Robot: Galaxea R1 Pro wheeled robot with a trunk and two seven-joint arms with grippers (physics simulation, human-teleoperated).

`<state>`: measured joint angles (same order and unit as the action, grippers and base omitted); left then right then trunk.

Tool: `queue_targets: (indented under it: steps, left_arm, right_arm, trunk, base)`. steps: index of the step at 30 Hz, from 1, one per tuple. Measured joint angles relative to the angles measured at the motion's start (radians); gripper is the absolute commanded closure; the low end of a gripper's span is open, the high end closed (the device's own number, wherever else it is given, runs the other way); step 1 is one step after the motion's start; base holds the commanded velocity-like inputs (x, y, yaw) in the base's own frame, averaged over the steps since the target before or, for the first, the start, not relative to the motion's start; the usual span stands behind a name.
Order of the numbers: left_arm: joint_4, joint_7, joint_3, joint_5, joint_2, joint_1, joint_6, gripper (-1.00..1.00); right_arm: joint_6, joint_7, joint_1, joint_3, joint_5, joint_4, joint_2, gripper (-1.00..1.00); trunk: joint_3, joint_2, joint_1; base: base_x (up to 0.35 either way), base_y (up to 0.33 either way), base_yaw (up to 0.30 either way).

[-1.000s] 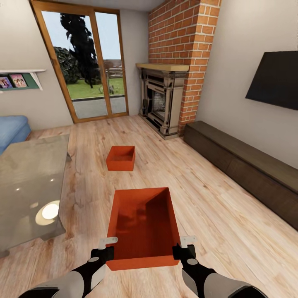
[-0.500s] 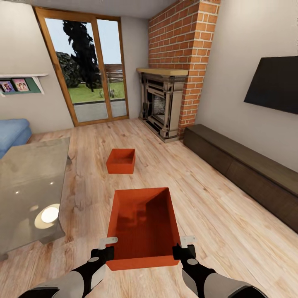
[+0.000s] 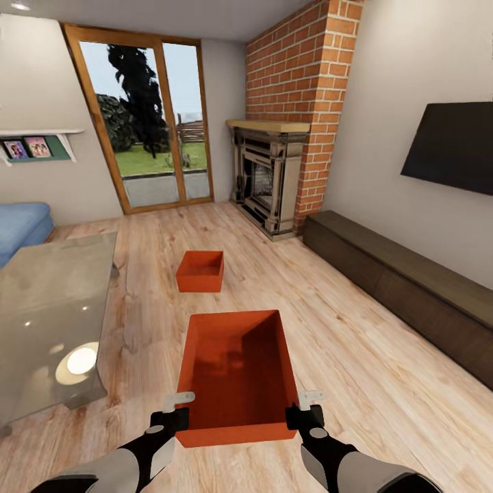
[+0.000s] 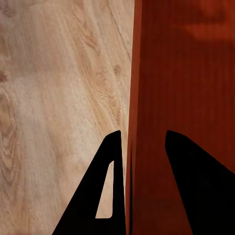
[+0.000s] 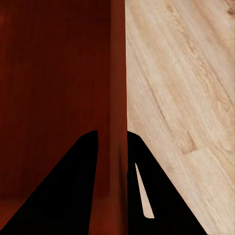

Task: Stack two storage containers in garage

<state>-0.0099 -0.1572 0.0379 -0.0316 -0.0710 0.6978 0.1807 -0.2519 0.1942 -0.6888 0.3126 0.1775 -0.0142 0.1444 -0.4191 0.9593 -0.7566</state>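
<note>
A smooth orange-red rectangular bin (image 3: 236, 373) hangs over the light plank floor (image 3: 356, 356), open top upward. The left gripper (image 3: 179, 405) pinches its left wall, one finger (image 4: 100, 196) outside; the right gripper (image 3: 307, 404) clamps the right wall. A second, matching bin (image 3: 200, 271) sits farther ahead, near the brick fireplace (image 3: 270, 171) and beside the glass table (image 3: 41, 308).

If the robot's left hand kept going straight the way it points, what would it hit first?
Nothing new: the left hand already straddles the side wall of the near orange bin, so it would just slide along that wall, the wood floor beyond.
</note>
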Motion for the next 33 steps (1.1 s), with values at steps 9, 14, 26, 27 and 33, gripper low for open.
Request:
queue_targets:
  steps: [9, 14, 26, 27, 33]
  left_arm:
    - [0.000, 0.000, 0.000, 0.000, 0.000, 0.000, 0.000, 1.00]
    - [0.000, 0.000, 0.000, 0.000, 0.000, 0.000, 0.000, 1.00]
    - [0.000, -0.001, -0.002, -0.003, -0.001, 0.000, 0.000, 1.00]
    - [0.000, -0.001, -0.002, -0.002, -0.001, 0.000, 0.000, 1.00]
    - [0.000, -0.001, -0.001, -0.001, -0.001, 0.000, 0.000, 1.00]
  right_arm:
    - [0.000, 0.000, 0.000, 0.000, 0.000, 0.000, 0.000, 1.00]
    - [0.000, 0.000, 0.000, 0.000, 0.000, 0.000, 0.000, 1.00]
    - [-0.001, -0.001, 0.000, 0.001, 0.002, 0.001, -0.001, 1.00]
    - [-0.001, -0.001, 0.000, 0.001, 0.002, 0.001, -0.001, 1.00]
    - [-0.001, -0.001, 0.000, 0.000, 0.002, 0.001, -0.001, 1.00]
  trunk:
    - [0.015, 0.000, 0.000]
    - [0.023, 0.000, 0.000]
    - [0.042, 0.000, 0.000]
    - [0.044, 0.000, 0.000]
    - [0.054, 0.000, 0.000]
  base:
    - [0.000, 0.000, 0.000]
    - [0.000, 0.000, 0.000]
    - [0.000, 0.000, 0.000]
    - [0.000, 0.000, 0.000]
    - [0.000, 0.000, 0.000]
